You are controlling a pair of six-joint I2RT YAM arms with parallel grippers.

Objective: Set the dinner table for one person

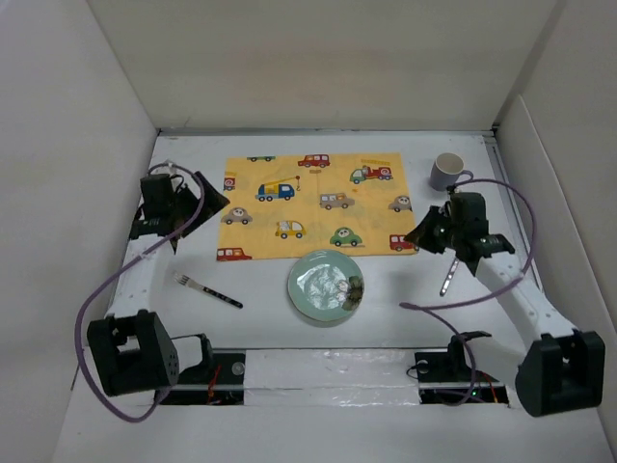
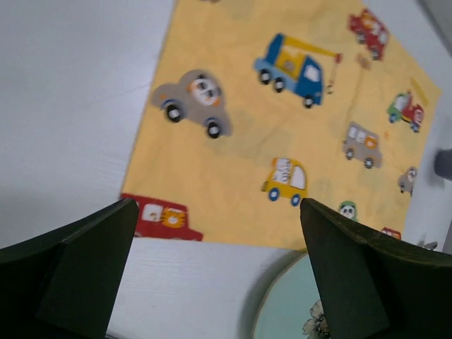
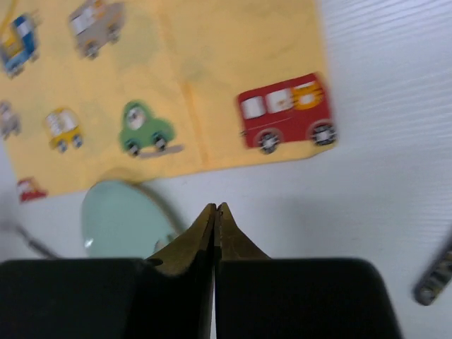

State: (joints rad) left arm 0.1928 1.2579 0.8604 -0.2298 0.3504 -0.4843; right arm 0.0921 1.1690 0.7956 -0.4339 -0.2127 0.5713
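The white dinner table (image 1: 260, 323) bears a yellow car-print placemat (image 1: 313, 203) at its middle back. A pale green plate (image 1: 326, 286) lies just in front of the mat. A fork (image 1: 207, 290) lies to the plate's left and a knife (image 1: 448, 277) to its right. A grey mug (image 1: 446, 171) stands right of the mat. My left gripper (image 1: 198, 224) is open and empty above the mat's left edge; its view shows the mat (image 2: 268, 127) and plate rim (image 2: 282, 311). My right gripper (image 1: 415, 237) is shut and empty above the mat's near right corner (image 3: 282, 116), left of the knife (image 3: 434, 279).
White walls enclose the table at the back and on both sides. Purple cables loop from both arms over the near table. A taped strip runs along the front edge between the arm bases.
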